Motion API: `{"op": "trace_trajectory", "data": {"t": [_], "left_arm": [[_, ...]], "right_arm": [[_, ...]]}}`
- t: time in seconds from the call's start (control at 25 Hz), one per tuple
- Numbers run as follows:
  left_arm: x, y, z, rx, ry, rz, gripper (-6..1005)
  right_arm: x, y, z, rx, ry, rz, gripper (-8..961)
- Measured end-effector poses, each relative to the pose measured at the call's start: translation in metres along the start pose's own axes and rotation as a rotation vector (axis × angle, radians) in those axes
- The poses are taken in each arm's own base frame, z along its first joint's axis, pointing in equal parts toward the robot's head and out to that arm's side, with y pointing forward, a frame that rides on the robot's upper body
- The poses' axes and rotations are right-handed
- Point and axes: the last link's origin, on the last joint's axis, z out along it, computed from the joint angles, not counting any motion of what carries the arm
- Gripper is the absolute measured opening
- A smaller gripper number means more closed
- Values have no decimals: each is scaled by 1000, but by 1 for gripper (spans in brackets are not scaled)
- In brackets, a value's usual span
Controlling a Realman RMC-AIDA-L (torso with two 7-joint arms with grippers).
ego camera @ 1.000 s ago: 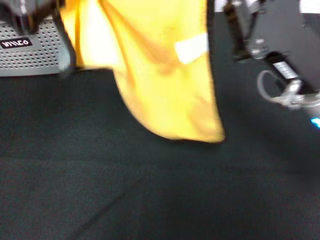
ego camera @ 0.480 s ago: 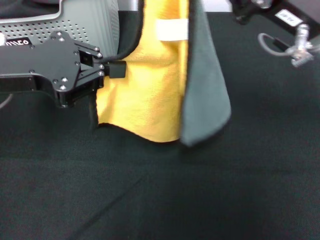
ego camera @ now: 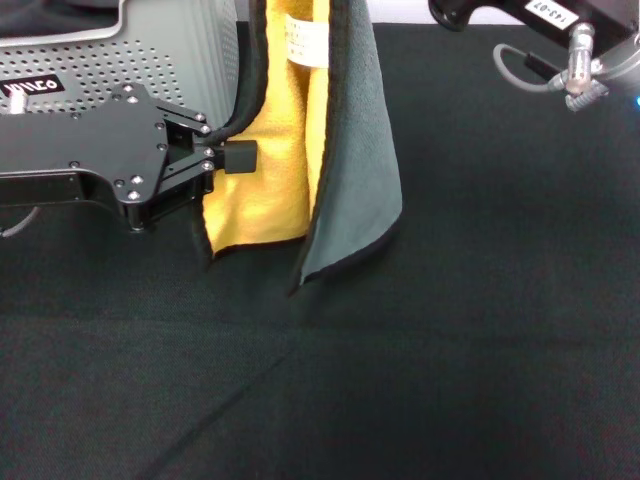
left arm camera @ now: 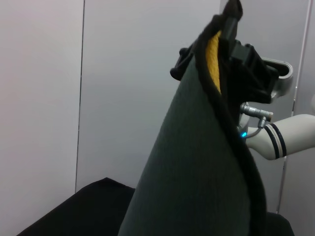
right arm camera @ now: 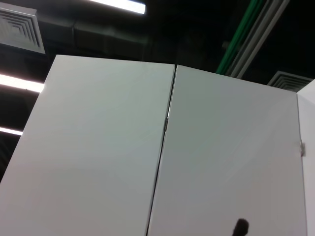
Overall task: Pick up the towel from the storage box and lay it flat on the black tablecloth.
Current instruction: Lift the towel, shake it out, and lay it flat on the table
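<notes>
The towel hangs upright and folded above the black tablecloth. Its yellow face is turned inward, its grey-green face outward, and its white label is near the top. My left gripper reaches in from the left and is shut on the towel's black edging. In the left wrist view the grey-green face fills the middle. My right gripper is pinched on the towel's top corner there. The storage box stands at the back left behind my left gripper.
The right arm's wrist and cable sit at the top right of the head view. The box's black label faces me. Creased black cloth spreads across the whole foreground. The right wrist view shows only white wall panels and ceiling.
The towel swung from a spread yellow sheet into a narrow hanging fold with the grey face outside. My left gripper moved down, still closed on its edge. The right arm rose.
</notes>
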Motion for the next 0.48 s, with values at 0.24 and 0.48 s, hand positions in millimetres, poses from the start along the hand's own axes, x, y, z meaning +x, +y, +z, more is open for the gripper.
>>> {"op": "trace_trajectory", "data": {"t": [0.24,0.48], "left_arm": [[-6,-4,3,-3,-10,-14,60],[-12,-6,5,-10,-32,-23,85]], "right_arm": [[-6,-5,0,16,-19,-21,25],[-14,-8,2,21,-42,-44,28]]}}
